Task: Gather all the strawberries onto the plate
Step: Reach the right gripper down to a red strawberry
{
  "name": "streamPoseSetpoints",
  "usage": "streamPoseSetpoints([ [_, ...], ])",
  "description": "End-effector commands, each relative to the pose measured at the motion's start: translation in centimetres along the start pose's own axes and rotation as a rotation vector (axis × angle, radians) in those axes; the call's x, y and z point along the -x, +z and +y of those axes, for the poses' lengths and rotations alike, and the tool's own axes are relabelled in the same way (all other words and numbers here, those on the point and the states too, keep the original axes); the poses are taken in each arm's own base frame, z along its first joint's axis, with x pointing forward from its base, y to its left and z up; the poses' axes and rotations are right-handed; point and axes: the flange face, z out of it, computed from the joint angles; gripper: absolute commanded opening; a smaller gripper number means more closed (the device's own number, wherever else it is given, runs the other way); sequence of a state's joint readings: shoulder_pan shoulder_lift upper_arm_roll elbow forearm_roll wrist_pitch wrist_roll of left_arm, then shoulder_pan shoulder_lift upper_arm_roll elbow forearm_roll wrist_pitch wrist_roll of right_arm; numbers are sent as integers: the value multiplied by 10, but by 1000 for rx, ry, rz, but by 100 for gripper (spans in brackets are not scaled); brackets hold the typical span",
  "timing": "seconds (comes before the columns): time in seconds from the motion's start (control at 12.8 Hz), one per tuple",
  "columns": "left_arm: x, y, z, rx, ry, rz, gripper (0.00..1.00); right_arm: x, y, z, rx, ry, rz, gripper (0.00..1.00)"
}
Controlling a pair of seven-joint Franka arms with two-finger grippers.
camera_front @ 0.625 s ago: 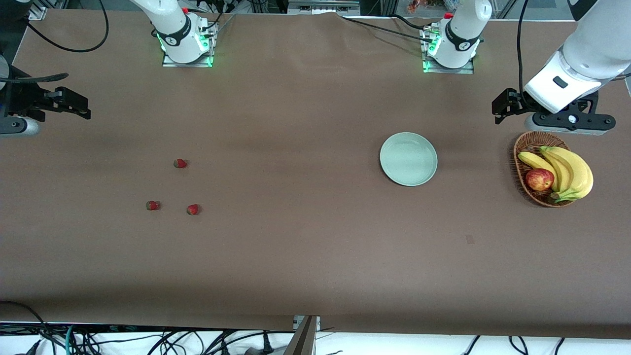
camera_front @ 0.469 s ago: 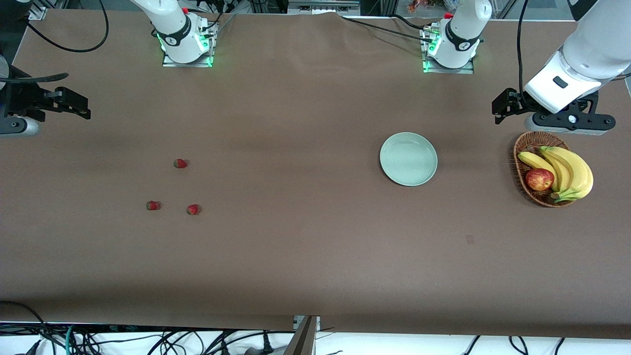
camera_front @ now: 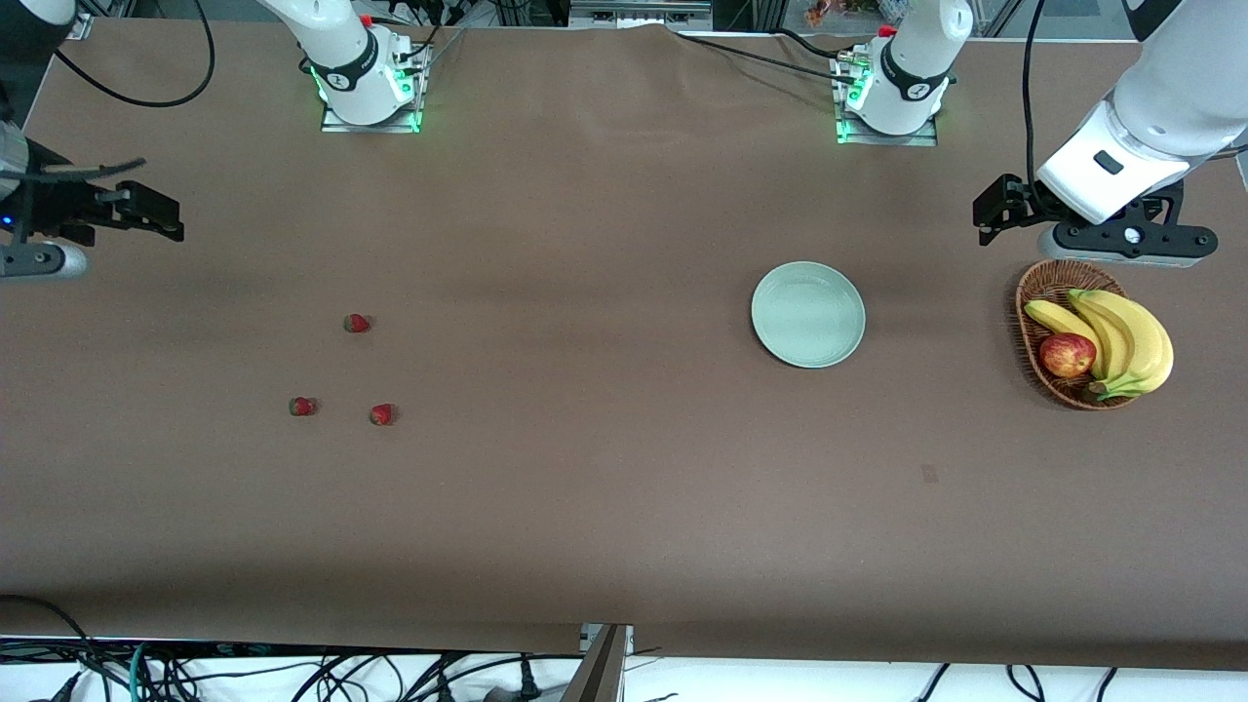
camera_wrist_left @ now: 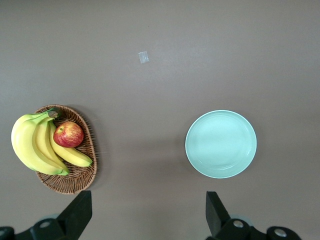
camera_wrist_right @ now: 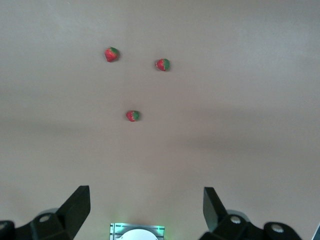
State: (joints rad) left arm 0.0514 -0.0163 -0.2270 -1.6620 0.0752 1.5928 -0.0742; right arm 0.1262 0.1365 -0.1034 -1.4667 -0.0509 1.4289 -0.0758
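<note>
Three strawberries lie loose on the table toward the right arm's end: one (camera_front: 357,323) farther from the front camera, and two nearer it, side by side but apart, one (camera_front: 303,406) closer to the table's end and one (camera_front: 382,414) closer to the middle. None touches another, and none is on the plate (camera_front: 807,314), which sits empty well apart from them toward the left arm's end. There is one plate, round and pale mint green with a raised rim. Beside it, closer to that end, stands one brown wicker basket (camera_front: 1039,292) holding a bunch of yellow bananas (camera_front: 1126,341) and one red apple (camera_front: 1067,355) resting against them.

The right gripper (camera_wrist_right: 145,207) hangs in the air over the table's edge at the right arm's end, its jaws spread wide with nothing between them. The left gripper (camera_wrist_left: 149,212) hangs over the table just beside the basket, its jaws also wide apart and empty; the left arm waits there.

The table (camera_front: 604,487) is covered by one brown sheet, plain but for a small pale patch (camera_front: 929,474) nearer the front camera than the plate. Two arm bases (camera_front: 369,88) with green lights stand along the edge farthest from the front camera. Black cables hang below the nearest edge. The right arm is cut off at the frame's edge, so most of it cannot be seen.
</note>
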Motion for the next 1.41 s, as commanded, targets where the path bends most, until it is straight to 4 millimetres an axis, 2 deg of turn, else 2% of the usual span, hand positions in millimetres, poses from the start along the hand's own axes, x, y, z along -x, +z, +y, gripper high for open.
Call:
streamPoseSetpoints([
  [0.0,1,-9,-2,-4,17,4,100,-22,20,-7,35,-18,-20,100],
  [0.16,1,-8,-2,-4,17,2,100,-42,39,-34,103,-64,-25,100],
  [0.39,0,-10,-1,-3,18,7,100,-65,86,-50,38,-75,-92,100],
  [0.78,0,-10,-4,-3,13,7,100,-135,208,-77,-47,-77,-70,100],
  [0.94,0,-9,-3,-3,15,5,100,-150,242,-89,-102,-65,-60,100],
  [1.17,0,-9,-3,-3,13,5,100,-166,297,-101,-86,-68,13,100],
  [1.33,-1,-9,-4,-3,12,4,100,-171,321,-105,-79,-69,52,100],
])
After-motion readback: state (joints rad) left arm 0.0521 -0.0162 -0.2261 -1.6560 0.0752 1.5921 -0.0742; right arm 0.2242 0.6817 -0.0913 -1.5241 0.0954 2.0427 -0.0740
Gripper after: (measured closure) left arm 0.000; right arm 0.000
